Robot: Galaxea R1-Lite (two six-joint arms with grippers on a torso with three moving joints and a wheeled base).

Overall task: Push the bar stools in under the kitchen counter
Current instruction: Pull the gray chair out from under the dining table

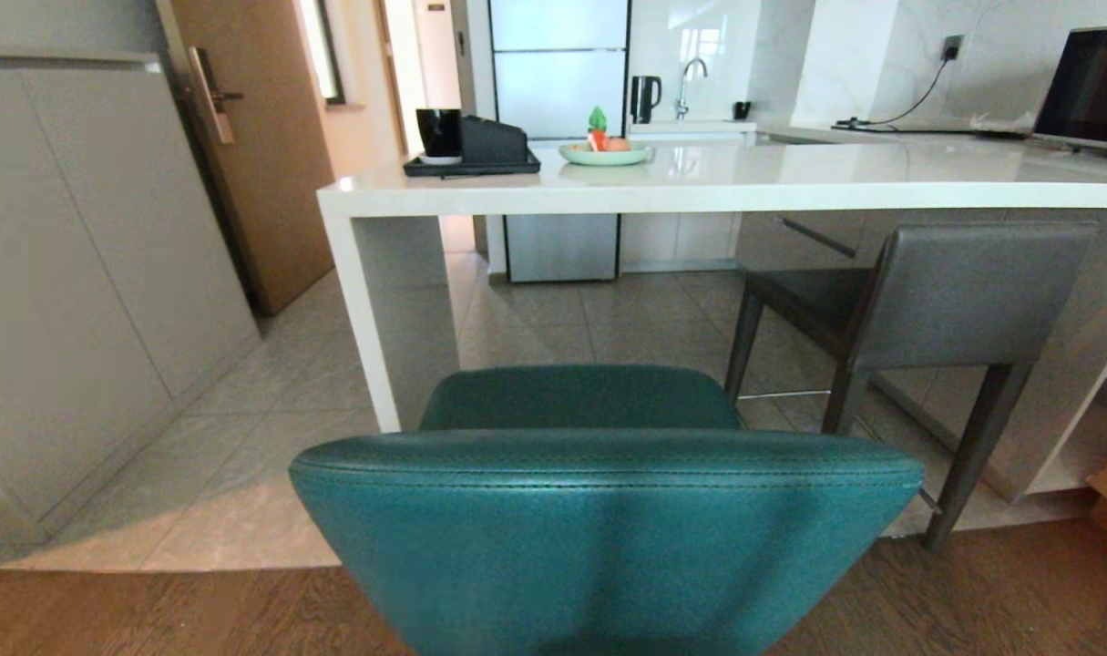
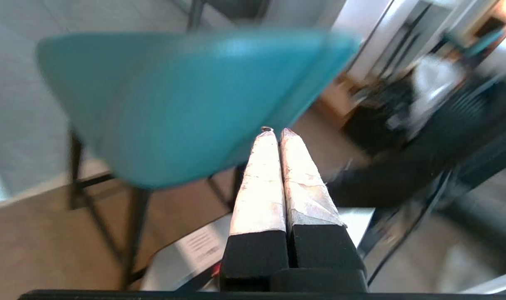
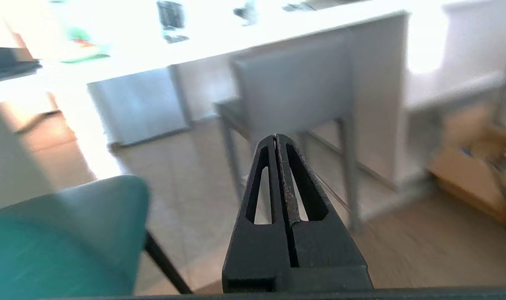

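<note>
Left wrist view shows the left gripper (image 2: pixel 276 132) with fingers pressed together, tips close to the teal stool (image 2: pixel 186 104) back. The right gripper (image 3: pixel 276 137) is likewise closed, empty, in the air beside it. The teal stool stands out from the counter (image 1: pixel 726 187); the grey stool (image 1: pixel 927 310) sits partly under it
</note>
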